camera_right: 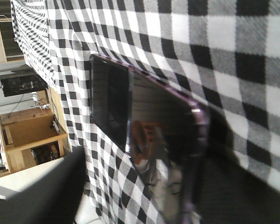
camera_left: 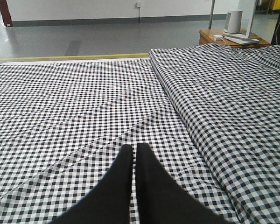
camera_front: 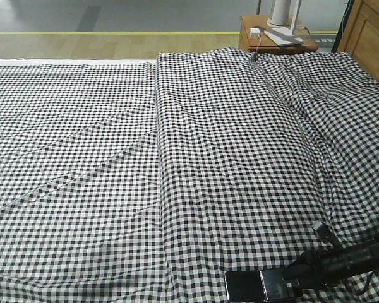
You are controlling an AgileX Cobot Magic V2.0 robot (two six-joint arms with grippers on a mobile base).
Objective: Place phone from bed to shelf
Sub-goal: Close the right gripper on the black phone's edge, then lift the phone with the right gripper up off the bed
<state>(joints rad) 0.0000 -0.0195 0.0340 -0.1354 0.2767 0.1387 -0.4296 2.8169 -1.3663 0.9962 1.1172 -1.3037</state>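
Phone (camera_front: 260, 285) lay flat on the bed (camera_front: 114, 158), at 5 o'clock in the front view and close to the frame's lower edge, with its long axis running 9 to 3 o'clock. Its surface was glossy black with pale reflections. Right gripper (camera_front: 303, 276) sat at the phone's 3 o'clock end, its arm entering from 4 o'clock. In the right wrist view the phone (camera_right: 144, 126) filled the centre, resting on gingham, with a purplish rim. 1 blurred grey finger (camera_right: 46, 186) at 7 o'clock stood apart from the phone, with checked fabric showing between them. A dark mass at 5 o'clock met the phone's near edge; finger or shadow could not be resolved. The jaws read as spread, not clamped on the phone. Shelf (camera_right: 30, 133), a pale-wood compartment, appeared at 9 o'clock of the same view, well apart from the phone. Left gripper (camera_left: 133, 151) sat at 6 o'clock of the left wrist view, its 2 black fingers pressed together with only a hairline seam between them, holding nothing, over the gingham; contact with the fabric could not be resolved. A raised fold (camera_front: 159, 158) ran 12 to 6 o'clock down the bed. Nightstand (camera_front: 303, 45), at 1 o'clock beyond the far edge, carried a white upright device (camera_front: 281, 12) and a white charger block (camera_front: 255, 30).
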